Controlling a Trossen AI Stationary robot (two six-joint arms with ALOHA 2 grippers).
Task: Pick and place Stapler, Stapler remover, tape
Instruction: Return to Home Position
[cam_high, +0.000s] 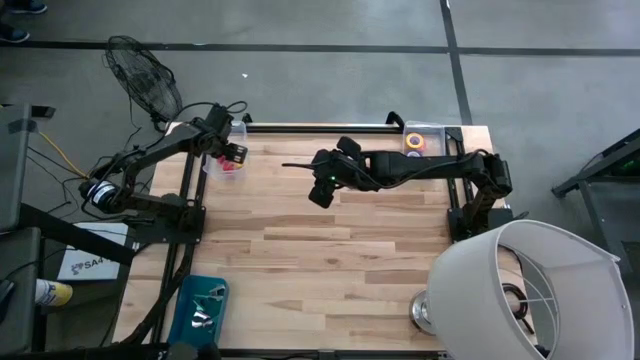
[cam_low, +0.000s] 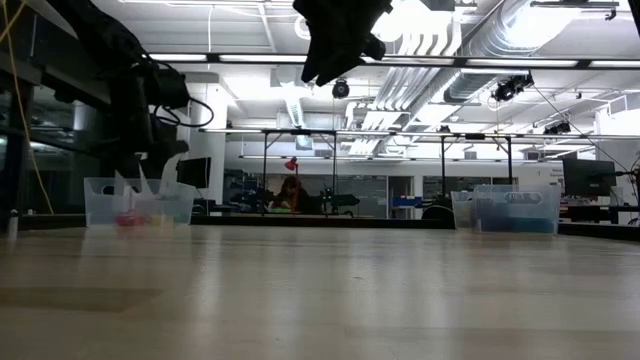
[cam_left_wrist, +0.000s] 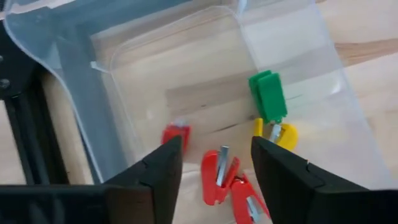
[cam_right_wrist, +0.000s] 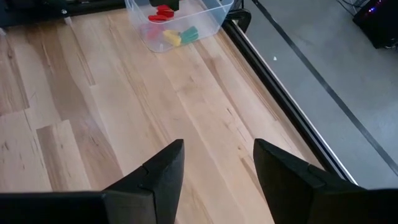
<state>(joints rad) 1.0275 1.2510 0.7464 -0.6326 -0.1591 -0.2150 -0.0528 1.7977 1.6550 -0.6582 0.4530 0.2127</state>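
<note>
1. Counter (cam_high: 330, 270) of pale wood: staplers (cam_left_wrist: 217, 177) in left bin (cam_left_wrist: 186, 81) at 11 o'clock, tape (cam_high: 414, 142) in right bin (cam_high: 452, 132) at 1 o'clock.
2. Left gripper (cam_left_wrist: 216, 149) over its bin, right gripper (cam_right_wrist: 217, 152) mid-counter; fingers (cam_left_wrist: 155, 180) wide, empty.
3. Staplers look light, hard, slick: pinch across flanks.

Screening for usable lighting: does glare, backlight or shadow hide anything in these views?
Low view: bright ceiling lights backlight the right gripper, leaving it a dark silhouette. Left wrist view: a pale sheen on the wall of the left transparent bin, yet the green stapler inside reads clearly. High view: even light across the table, no hard shadows. Right wrist view: no glare on the table.
</note>
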